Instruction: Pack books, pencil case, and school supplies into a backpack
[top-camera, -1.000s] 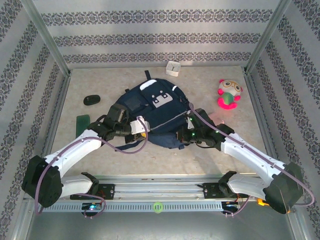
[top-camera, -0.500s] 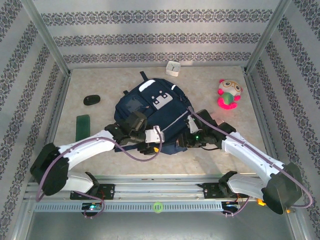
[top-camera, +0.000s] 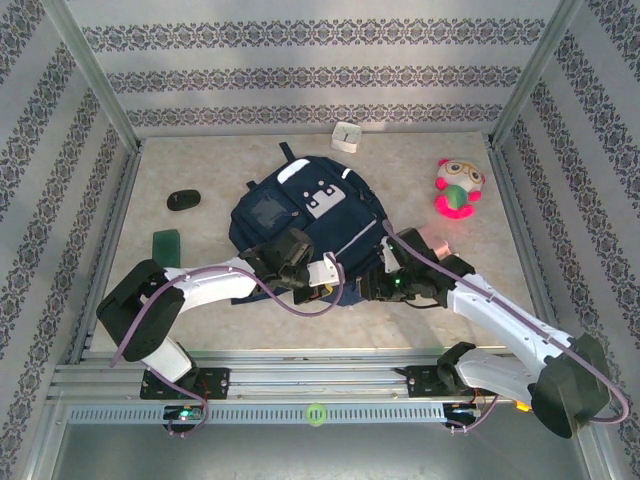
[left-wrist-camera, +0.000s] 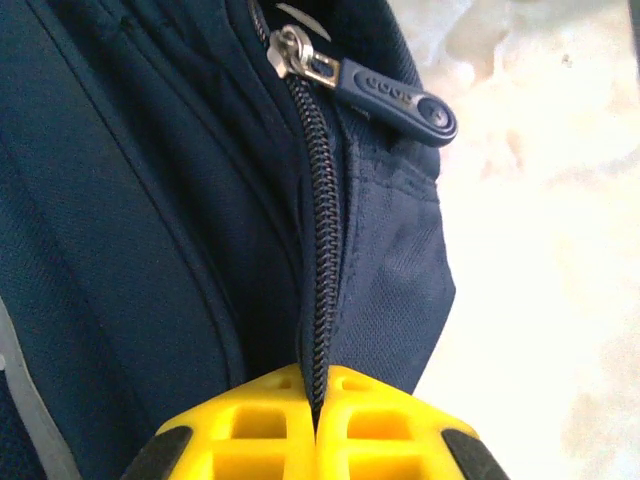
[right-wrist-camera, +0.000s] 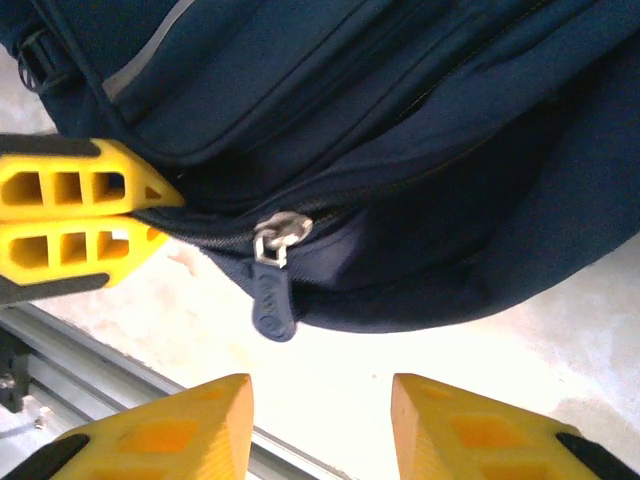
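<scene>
So the left gripper (left-wrist-camera: 316, 392) is pinched tight on the big navy-blue fabric backpack (left-wrist-camera: 140, 200) at its zipper, with the fingers mostly cut off. The right gripper (right-wrist-camera: 320, 395) gapes empty below the dark rubber zipper pull (right-wrist-camera: 272, 300).

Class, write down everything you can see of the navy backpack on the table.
The backpack is navy fabric with a light grey stripe, white and grey patches near its top, front pockets and dark straps. It lies flat on the pale table, top away from the arms. A silver slider carries a navy rubbery zipper pull, hanging free; the teeth beside it look closed. The left gripper is shut on that zipper seam at the near edge; the right gripper, open, faces the pull without touching.
</scene>
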